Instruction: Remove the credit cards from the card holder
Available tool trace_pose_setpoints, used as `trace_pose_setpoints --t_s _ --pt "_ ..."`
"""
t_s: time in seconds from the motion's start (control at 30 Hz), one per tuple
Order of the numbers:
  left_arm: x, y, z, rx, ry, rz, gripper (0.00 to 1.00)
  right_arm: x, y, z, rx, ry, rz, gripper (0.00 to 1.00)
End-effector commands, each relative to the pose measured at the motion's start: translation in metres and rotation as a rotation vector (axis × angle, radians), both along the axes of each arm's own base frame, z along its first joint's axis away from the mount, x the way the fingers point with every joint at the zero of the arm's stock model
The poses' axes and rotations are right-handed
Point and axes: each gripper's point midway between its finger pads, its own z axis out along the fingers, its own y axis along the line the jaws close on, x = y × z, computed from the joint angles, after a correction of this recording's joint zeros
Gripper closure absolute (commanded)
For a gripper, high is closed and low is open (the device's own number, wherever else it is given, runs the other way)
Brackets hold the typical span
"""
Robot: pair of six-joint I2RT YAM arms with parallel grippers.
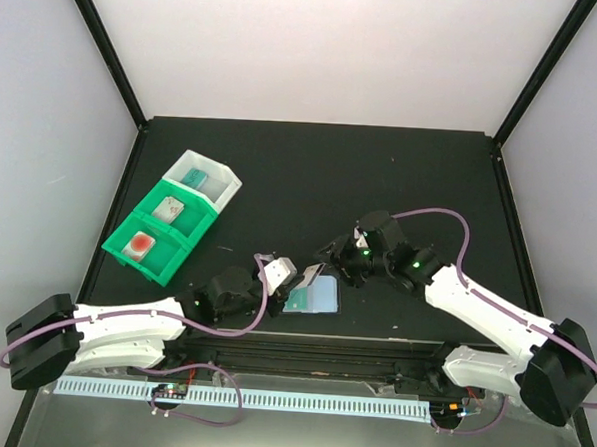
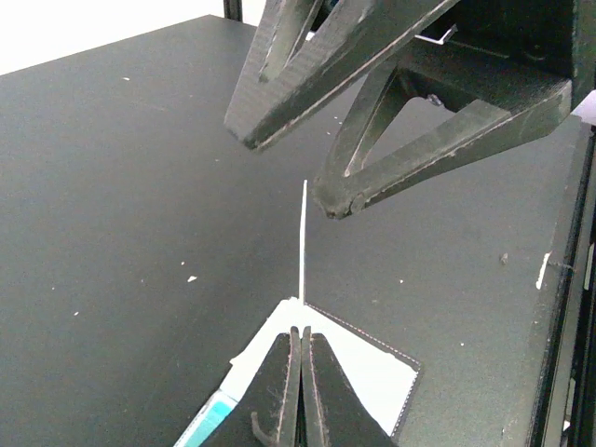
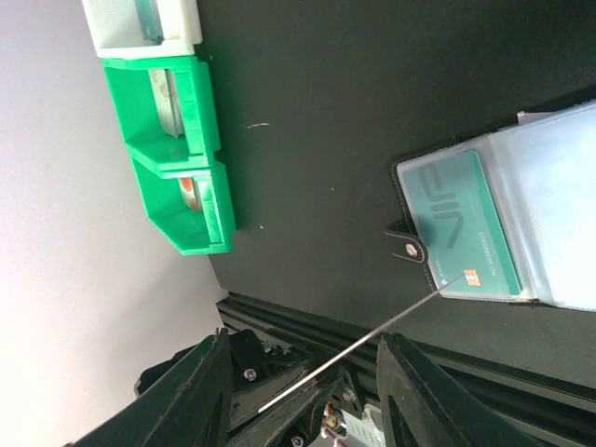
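Note:
The card holder (image 1: 311, 297) lies open on the black table, pale clear pockets up; a teal card (image 3: 464, 228) sits in its pocket (image 3: 549, 214). It also shows in the left wrist view (image 2: 377, 372). My left gripper (image 1: 284, 276) (image 2: 301, 333) is shut on a thin pale card (image 2: 303, 237), seen edge-on, held upright over the holder's corner. In the right wrist view this card (image 3: 358, 346) runs as a thin line between my right gripper's spread fingers. My right gripper (image 1: 332, 262) (image 3: 307, 391) is open and empty, closing on the held card; its fingers (image 2: 307, 74) are on either side of it.
A white bin (image 1: 209, 178) and two joined green bins (image 1: 158, 228) stand at the back left, each holding one card; the nearest holds a card with a red mark (image 1: 140, 243). The bins also show in the right wrist view (image 3: 177, 140). A metal rail (image 1: 302, 349) runs along the table's near edge.

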Motion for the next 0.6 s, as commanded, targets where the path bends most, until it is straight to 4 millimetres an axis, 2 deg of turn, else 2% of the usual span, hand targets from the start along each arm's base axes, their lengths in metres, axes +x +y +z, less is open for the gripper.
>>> trace_pose_setpoints --t_s 0.0,0.23,0.4,0.57 --pt "0.005 -0.005 0.020 -0.016 -0.081 0.023 0.98 -0.002 0.008 0.006 0.013 0.014 0.025 0.55" --pt "0.004 -0.005 0.021 0.012 -0.128 0.038 0.98 -0.002 0.007 -0.006 -0.013 0.036 0.021 0.61" --pt "0.005 -0.004 0.019 0.028 -0.142 0.053 0.98 -0.007 0.016 -0.015 0.030 0.051 0.064 0.85" --pt "0.003 -0.003 0.021 0.052 -0.185 0.058 0.98 -0.009 0.017 -0.028 0.015 0.073 0.075 0.91"
